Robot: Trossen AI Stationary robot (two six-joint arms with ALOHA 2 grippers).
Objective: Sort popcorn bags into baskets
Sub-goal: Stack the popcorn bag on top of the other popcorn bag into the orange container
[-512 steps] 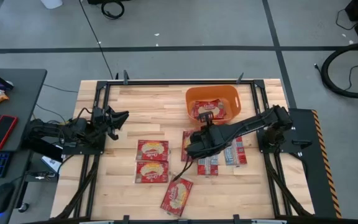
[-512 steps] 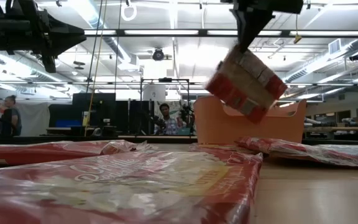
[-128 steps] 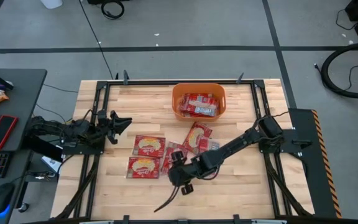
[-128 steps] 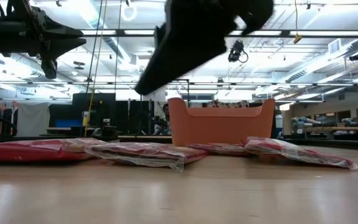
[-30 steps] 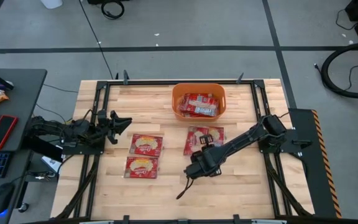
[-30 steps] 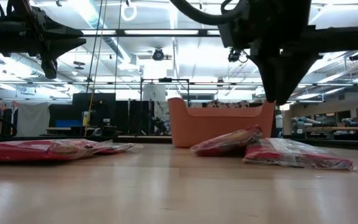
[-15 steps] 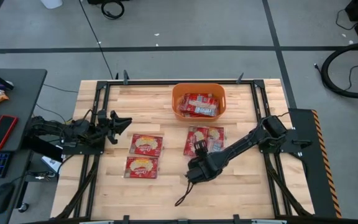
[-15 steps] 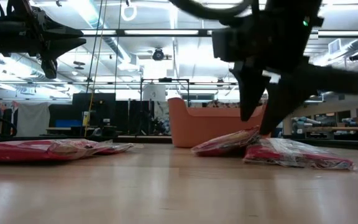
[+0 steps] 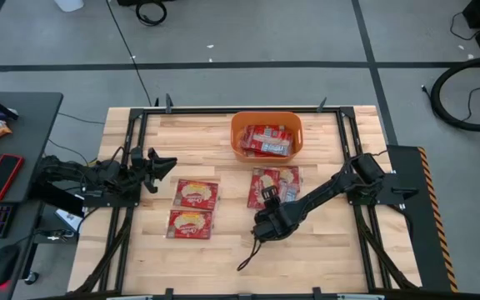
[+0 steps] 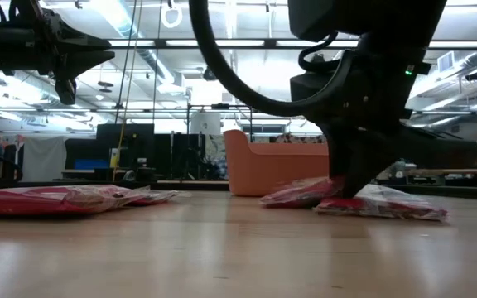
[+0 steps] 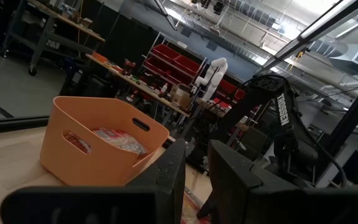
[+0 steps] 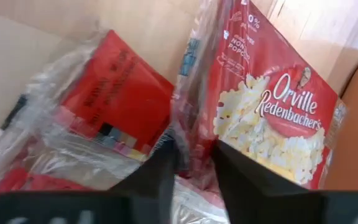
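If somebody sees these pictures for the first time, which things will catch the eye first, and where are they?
The orange basket at the table's far middle stands out, with red popcorn bags already inside. Just in front of it, the right gripper is down at the near edge of two overlapping bags, its fingers astride a bag's edge. Two more bags lie flat to the left, near the left gripper, which waits at the table's left side.

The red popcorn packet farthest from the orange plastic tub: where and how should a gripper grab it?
Probably its long edge facing away from the orange plastic tub, coming down from above. The flat red popcorn packet lies face up on the wooden table, another packet close by its tub-side edge.
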